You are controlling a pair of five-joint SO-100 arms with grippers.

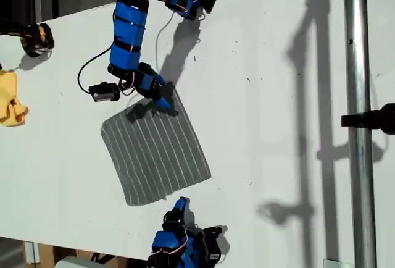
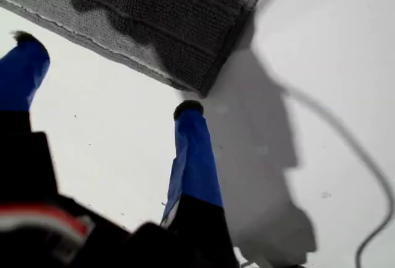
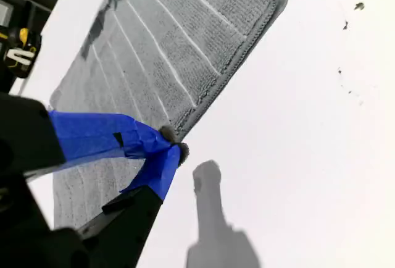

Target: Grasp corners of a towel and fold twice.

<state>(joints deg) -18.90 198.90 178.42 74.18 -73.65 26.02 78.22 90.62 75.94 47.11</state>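
Yellow cloth: lies at the exterior view's left edge, well apart from the towel.
Towel: spread flat on the white desk, left of the exterior view's centre, between the two arms.
Towel to my first tool: this tool is at the towel's upper edge in the exterior view, by the upper right corner.
Towel to my second tool: this tool sits just below the towel's lower edge in the exterior view.
My first tool: jaws wide apart and holding nothing. One fingertip hovers over the desk just short of the corner.
My second tool: fingertips pressed together right at the towel's hem. I cannot tell whether cloth is caught between them.
Wrist views only: the gap between my first tool and the corner, and my second tool's closed tips.
Exterior view only: the towel's whole outline and both arms at once.
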